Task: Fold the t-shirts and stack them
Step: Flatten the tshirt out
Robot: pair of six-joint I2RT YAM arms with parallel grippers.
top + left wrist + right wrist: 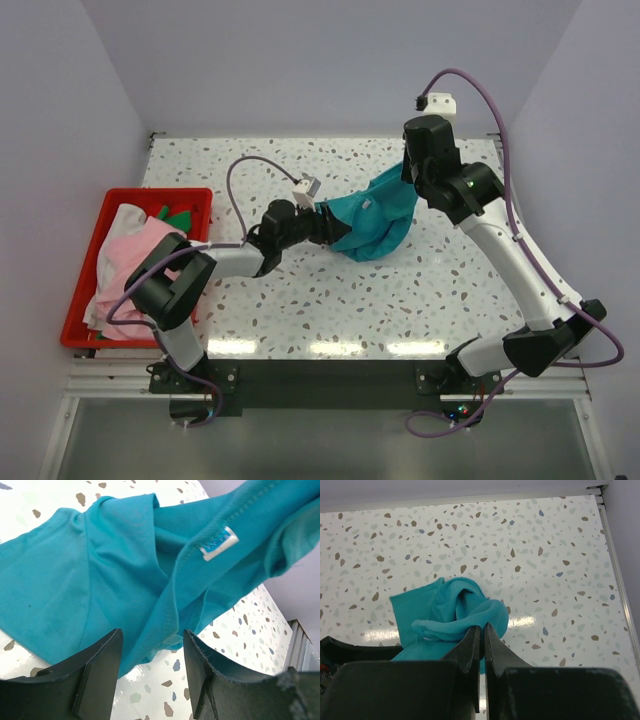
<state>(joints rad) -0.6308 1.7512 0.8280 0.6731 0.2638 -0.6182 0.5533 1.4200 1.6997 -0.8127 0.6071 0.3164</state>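
Note:
A teal t-shirt point(375, 225) lies bunched on the speckled table, its right side lifted. My right gripper point(483, 627) is shut on a rolled fold of the teal t-shirt point(455, 612) and holds it above the table. My left gripper point(152, 635) is open at the shirt's left end, its fingers on either side of a hanging hem of the teal cloth point(125, 580). A white neck label point(218, 545) shows. In the top view the left gripper point(328, 226) touches the cloth's left edge. More t-shirts lie heaped in the bin: pink point(135, 255), white point(125, 218), dark green point(178, 215).
A red plastic bin point(190, 195) stands at the table's left edge, beside the left arm's elbow. Walls close in the table at the back and on both sides. A metal rail runs along the near edge, where the arm bases are bolted.

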